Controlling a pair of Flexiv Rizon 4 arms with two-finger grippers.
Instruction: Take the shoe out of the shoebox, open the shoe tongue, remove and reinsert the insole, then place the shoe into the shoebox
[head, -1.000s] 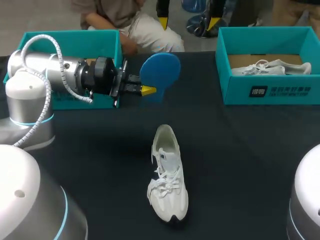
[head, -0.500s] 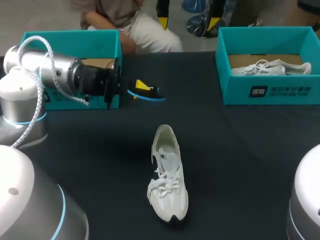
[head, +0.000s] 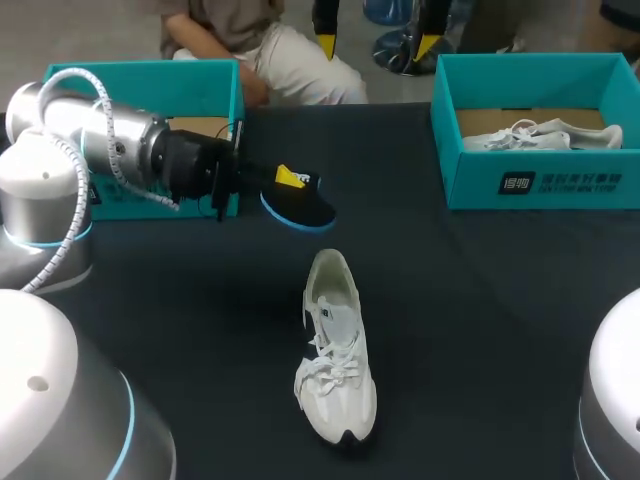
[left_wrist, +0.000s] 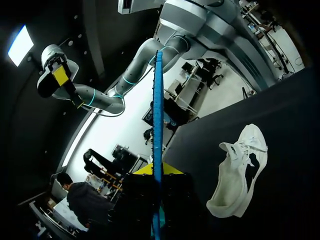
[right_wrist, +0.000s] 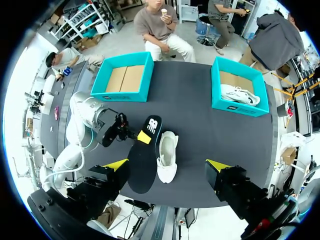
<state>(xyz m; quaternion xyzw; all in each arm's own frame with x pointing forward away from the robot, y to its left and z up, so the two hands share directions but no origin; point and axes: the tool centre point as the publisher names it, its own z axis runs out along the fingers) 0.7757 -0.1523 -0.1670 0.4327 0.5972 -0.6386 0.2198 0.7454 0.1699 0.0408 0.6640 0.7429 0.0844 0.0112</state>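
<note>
A white shoe lies on the black table, toe toward the front edge, laces loose; it also shows ahead of the left gripper and far below the right one. My left gripper is shut on the insole, which hangs roughly flat, dark side up, blue edge showing, above the table beyond the shoe's heel. From the left wrist the insole is edge-on between the fingers of the left gripper. My right gripper stands open high above the table, empty; its yellow tips show in the head view.
An open teal shoebox stands at the back left, behind the left arm. A second teal shoebox at the back right holds another white shoe. Bare black tabletop surrounds the shoe.
The left gripper has turned the insole from upright, blue face showing, to lying nearly flat with the dark side up, and drawn it slightly lower. The shoe and right gripper stayed put.
</note>
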